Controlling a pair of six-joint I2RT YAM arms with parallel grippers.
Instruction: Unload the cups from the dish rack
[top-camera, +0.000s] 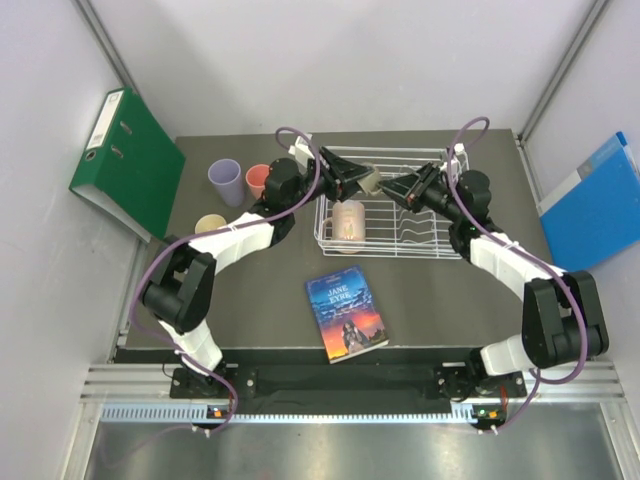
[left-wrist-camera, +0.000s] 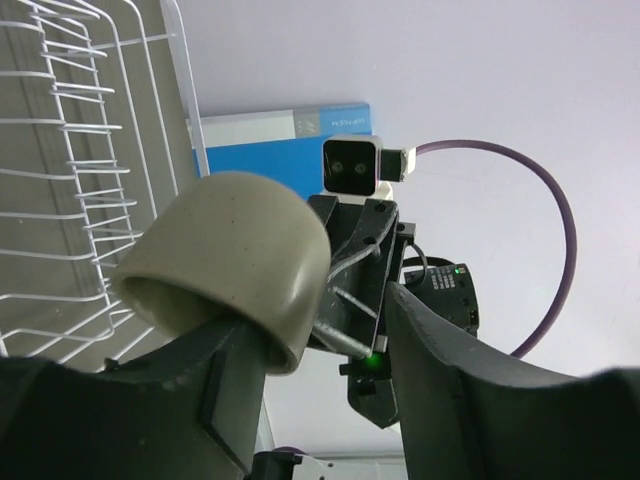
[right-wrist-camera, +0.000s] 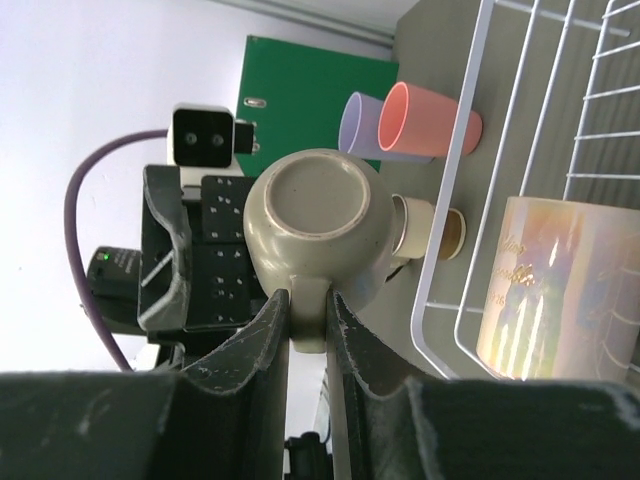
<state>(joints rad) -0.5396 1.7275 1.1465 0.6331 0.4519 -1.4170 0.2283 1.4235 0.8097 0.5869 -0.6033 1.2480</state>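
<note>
The beige-olive handled mug (right-wrist-camera: 315, 215) hangs in the air above the far left corner of the dish rack (top-camera: 395, 252), lying on its side and clear of the wires. The right tool (right-wrist-camera: 308, 300) is clenched on its handle, the two fingers pinching that narrow loop. This leaves the whole round body free for something else to take.

The left tool (left-wrist-camera: 320, 330) faces it from the other side with its jaws apart and straddling the mug's wall at the rim. One finger lies against the mug near the rim, while the other is not touching it. So the left tool has not gripped the mug, which is carried by the right alone. This looks like a hand-over in mid-air. The right arm can reach into the rack, but the unloaded cups stand along the desk's left edge — the left arm's side.

The lilac plastic tumbler (top-camera: 225, 182) and the salmon-pink cup (top-camera: 258, 180) stand there upright, side by side near the far left corner of the desk (top-camera: 450, 300), just outside the rack. The pale peach handled mug (top-camera: 348, 220) is inside the rack at its left end, not yet unloaded.

The next move likely calls for the left jaws to grip the mug's body before the right lets go — a round, smooth wall could slip if released too soon.
</note>
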